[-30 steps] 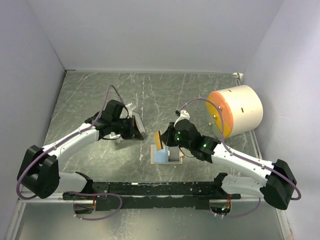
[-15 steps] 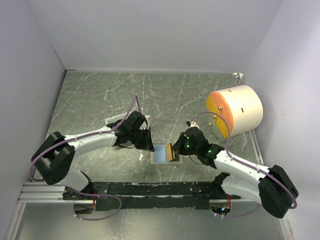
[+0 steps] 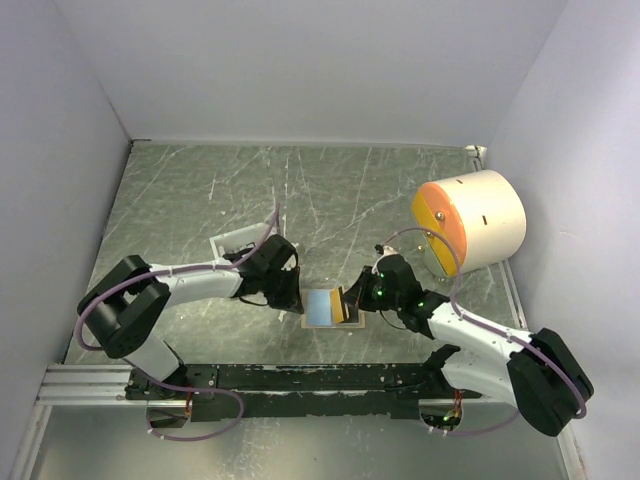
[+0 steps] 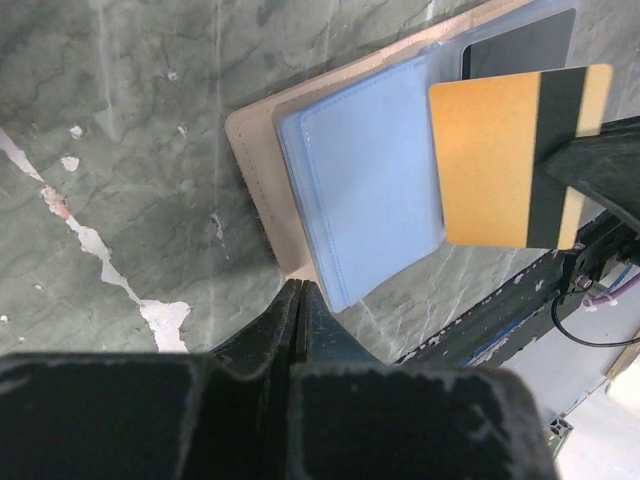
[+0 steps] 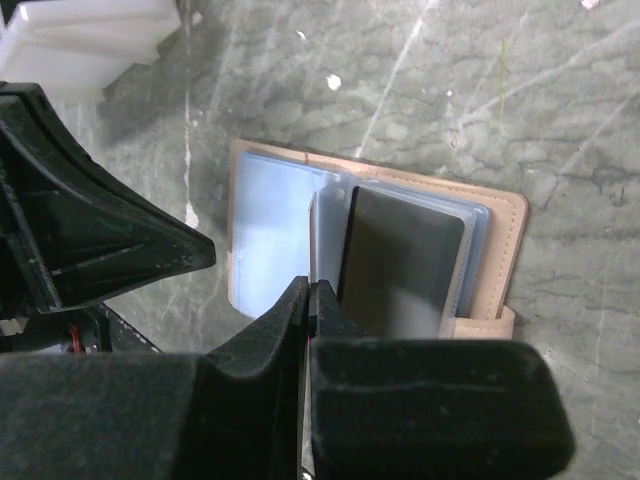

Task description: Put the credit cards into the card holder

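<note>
**Holder open at centre, one card over it**

Holder (image 3: 320, 308): tan, lying open on the marbled table (image 3: 330, 190) at the middle of the top view, with clear sleeves facing up.
Black card (image 5: 400, 265): in a right-hand sleeve.
Orange card (image 4: 490, 160): dark stripe, pinched in the closed right gripper (image 5: 308, 290) above the holder's right half.
Left gripper (image 4: 298, 290): jaws together, tips at the holder's left edge.
Tray (image 3: 232, 245): white, upper left of the holder, partly behind the left arm.
Drum (image 3: 480, 220): white with an orange face, at the right of the frame.
</note>
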Controlling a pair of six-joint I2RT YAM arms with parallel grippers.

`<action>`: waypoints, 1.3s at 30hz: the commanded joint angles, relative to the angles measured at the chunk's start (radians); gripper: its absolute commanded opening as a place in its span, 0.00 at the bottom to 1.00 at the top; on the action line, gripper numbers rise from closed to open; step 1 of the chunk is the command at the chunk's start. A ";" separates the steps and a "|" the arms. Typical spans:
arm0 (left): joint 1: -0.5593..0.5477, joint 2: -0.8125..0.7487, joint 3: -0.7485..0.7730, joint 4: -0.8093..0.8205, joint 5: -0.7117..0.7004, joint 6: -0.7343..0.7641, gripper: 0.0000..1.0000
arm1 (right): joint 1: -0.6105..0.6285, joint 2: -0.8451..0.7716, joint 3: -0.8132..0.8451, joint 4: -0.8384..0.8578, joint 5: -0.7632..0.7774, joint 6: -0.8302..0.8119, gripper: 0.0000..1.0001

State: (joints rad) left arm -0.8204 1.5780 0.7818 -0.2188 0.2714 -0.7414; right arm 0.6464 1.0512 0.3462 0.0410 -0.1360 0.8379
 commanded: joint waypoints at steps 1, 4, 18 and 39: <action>-0.015 0.023 -0.012 0.047 -0.030 -0.005 0.07 | -0.017 0.033 -0.036 0.083 -0.052 0.003 0.00; -0.018 0.038 -0.016 0.051 -0.029 -0.003 0.07 | -0.019 0.052 -0.043 0.083 -0.046 -0.004 0.00; -0.022 0.074 -0.003 0.011 -0.073 0.000 0.07 | -0.054 0.079 -0.104 0.163 -0.088 0.014 0.00; -0.037 0.093 0.008 0.009 -0.072 -0.014 0.07 | -0.106 0.197 -0.137 0.390 -0.168 0.025 0.00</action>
State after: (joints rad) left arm -0.8345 1.6253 0.7784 -0.2005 0.2466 -0.7521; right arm 0.5449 1.2156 0.2146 0.3943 -0.3077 0.8642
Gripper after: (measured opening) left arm 0.075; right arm 0.007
